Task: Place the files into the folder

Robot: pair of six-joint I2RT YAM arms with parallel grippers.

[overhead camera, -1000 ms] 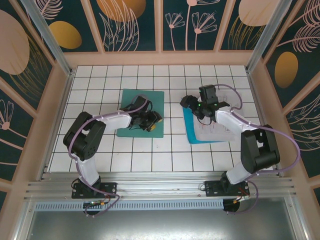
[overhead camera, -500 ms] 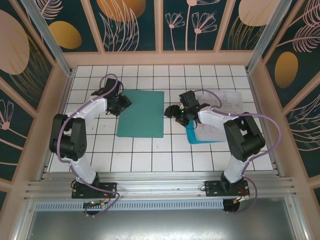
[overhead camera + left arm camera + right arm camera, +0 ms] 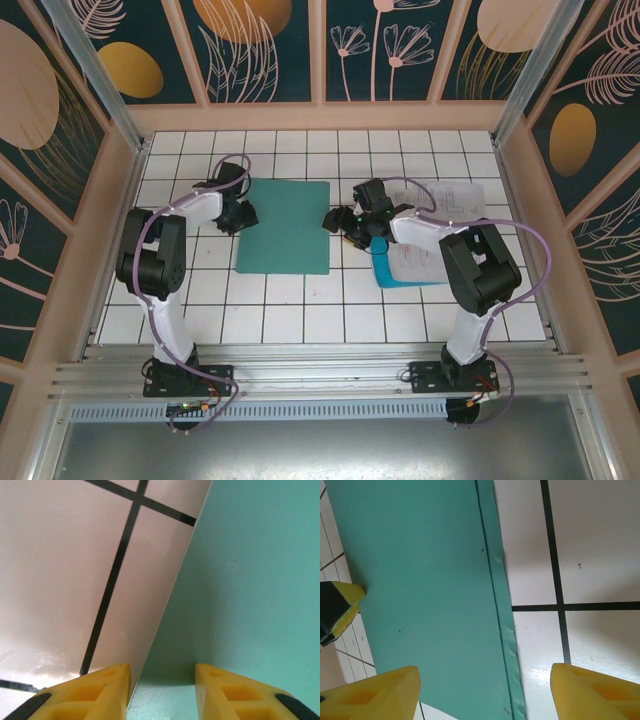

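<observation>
Open desk along near and far rows: wide passage there. Folder top bare, reachable from above. Left edge of it occupied by left end effector, fingers parted astride that edge. Right edge occupied by right end effector, spread wide across it. Strip between folder and cyan sheet taken up by right wrist. Files at right, partly under right arm. Walls tight on left, right and far sides.

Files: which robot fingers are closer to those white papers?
Right. The right fingers are at the folder's right edge, the files' side; the left fingers are across the folder at its left edge.
</observation>
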